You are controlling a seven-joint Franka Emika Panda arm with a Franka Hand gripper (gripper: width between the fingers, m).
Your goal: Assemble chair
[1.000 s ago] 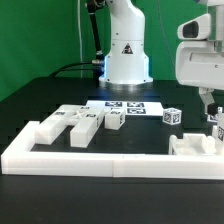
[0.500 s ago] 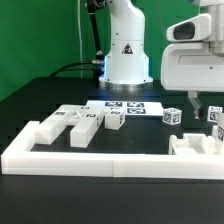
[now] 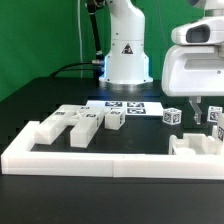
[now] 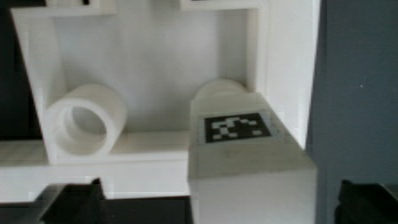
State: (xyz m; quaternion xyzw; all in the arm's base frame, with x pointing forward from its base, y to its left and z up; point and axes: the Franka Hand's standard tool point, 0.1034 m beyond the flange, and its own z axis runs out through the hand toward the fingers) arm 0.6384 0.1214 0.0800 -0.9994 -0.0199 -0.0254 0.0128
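Two dark fingertips [image 4: 68, 198] of my end effector [image 4: 214, 203] stand wide apart: it is open and grips nothing. In the exterior view my end effector [image 3: 207, 114] hangs at the exterior view's right, fingers pointing straight down from the big white wrist housing [image 3: 200, 68], which sits level and upright. It hovers low over the chair parts nearest the rail [image 3: 100, 158], and I cannot tell whether a fingertip touches anything there. Right below me in the wrist view stands a tagged bar [image 4: 240, 140], its black-and-white tag facing the camera, with one end between my fingertips and a dark gap on each side of it. Beside that bar sits a round piece [image 4: 80, 122], and both are inside a white frame piece [image 4: 125, 45] whose walls close three sides around them. From outside, that frame piece [image 3: 192, 146] rests on the black worktop [image 3: 30, 100] just behind the rail. The other chair parts lie well apart from me: a group of slabs [image 3: 68, 125] at the exterior view's left, a small block [image 3: 113, 120] near them, and a cube [image 3: 173, 116] closer to my fingers. The marker board [image 3: 125, 105] lies flat in front of my base [image 3: 125, 50].
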